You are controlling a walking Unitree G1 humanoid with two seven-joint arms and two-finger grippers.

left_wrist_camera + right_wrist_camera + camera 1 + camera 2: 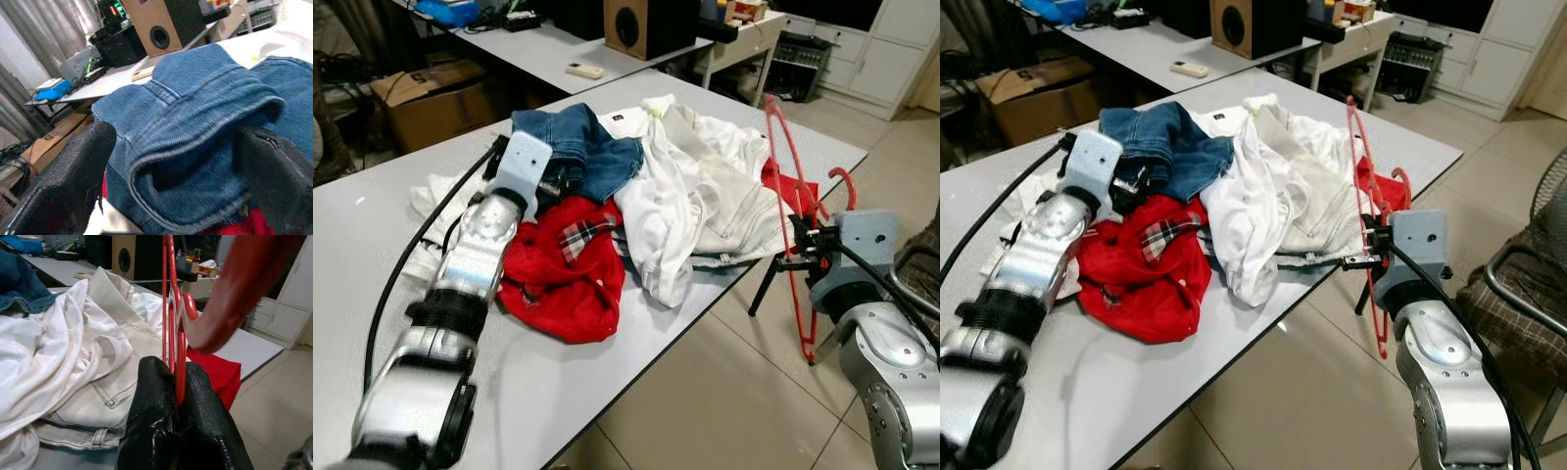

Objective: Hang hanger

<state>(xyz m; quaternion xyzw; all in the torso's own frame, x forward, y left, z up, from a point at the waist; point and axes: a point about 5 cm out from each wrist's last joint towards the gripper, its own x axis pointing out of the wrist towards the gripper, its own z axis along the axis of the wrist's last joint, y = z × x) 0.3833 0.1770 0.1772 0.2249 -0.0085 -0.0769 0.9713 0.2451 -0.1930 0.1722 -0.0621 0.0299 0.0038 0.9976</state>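
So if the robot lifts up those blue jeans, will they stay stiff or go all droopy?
Probably droopy: the jeans already lie folded and crumpled. They look thick, so likely heavy for cloth. The open left gripper straddles one fold, so lifting may drag the red shirt too.

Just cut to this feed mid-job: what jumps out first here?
The red hanger stands out, pinched upright in the right gripper just off the table's right edge. On the table sprawls a clothes heap: white garments, a red garment and blue jeans. The left gripper sits open around a fold of the jeans.
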